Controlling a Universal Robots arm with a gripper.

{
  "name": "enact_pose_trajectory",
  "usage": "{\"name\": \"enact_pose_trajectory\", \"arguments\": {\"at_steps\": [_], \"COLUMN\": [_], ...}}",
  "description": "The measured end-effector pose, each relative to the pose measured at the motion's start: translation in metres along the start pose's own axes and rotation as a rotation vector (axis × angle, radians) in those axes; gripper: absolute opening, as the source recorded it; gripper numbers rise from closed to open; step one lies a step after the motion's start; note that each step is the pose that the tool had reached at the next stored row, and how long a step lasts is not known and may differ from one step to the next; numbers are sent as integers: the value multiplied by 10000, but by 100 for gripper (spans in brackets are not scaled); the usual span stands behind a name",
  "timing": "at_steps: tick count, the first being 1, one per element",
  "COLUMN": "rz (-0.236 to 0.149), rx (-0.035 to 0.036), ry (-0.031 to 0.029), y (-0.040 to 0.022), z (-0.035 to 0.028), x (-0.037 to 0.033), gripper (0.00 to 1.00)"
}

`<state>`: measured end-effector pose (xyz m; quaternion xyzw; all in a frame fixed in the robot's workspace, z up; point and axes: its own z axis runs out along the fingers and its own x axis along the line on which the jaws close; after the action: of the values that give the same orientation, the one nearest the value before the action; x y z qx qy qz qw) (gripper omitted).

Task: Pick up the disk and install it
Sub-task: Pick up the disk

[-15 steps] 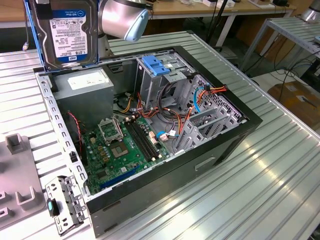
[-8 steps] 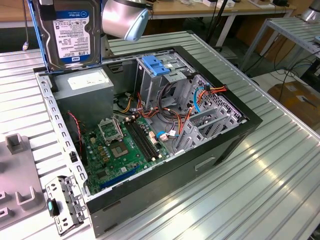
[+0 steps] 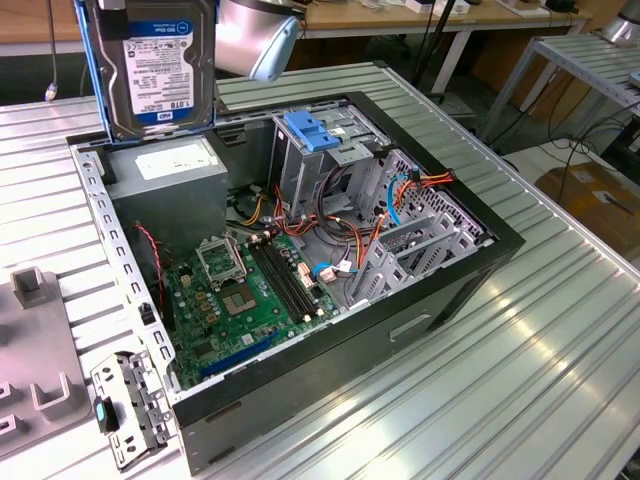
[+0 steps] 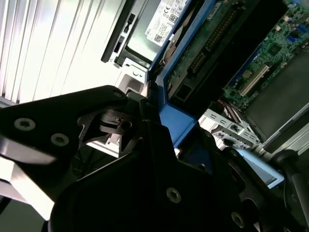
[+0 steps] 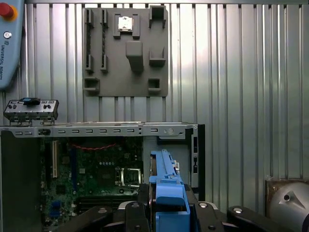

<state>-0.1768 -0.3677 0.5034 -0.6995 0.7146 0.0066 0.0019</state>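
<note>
Disk (image 3: 160, 65), top cut off, seemingly clamped by end effector (image 5: 169, 207)

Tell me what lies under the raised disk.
The disk, held by the gripper, hangs over the open computer case, above its grey power supply. In the exterior view the disk hides the supply's far edge.

Robotics lab or workshop: ribbed aluminium bench (image 3: 540, 340) under the end effector (image 5: 169, 203), opened computer case (image 3: 330, 372) below it (motherboard (image 3: 240, 300) bare), grey fixture plate (image 5: 126, 50) nearby, cabled tables (image 3: 400, 18) beyond.
</note>
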Motion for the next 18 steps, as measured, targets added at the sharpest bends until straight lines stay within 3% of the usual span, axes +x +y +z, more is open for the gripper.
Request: {"name": "enact_pose_trajectory", "arguments": {"at_steps": [4,6,9,14,18], "rz": [1,0,0,0,-1], "rx": [0,0,0,14,34], "ry": [0,-1,1,0,-1], "y": [-104,-185,-249,-271,-279], "z": [-1,-1,-1,2,12], "x": [-2,-3,-5,14,114], "gripper": [37,37,37,37,37]}}
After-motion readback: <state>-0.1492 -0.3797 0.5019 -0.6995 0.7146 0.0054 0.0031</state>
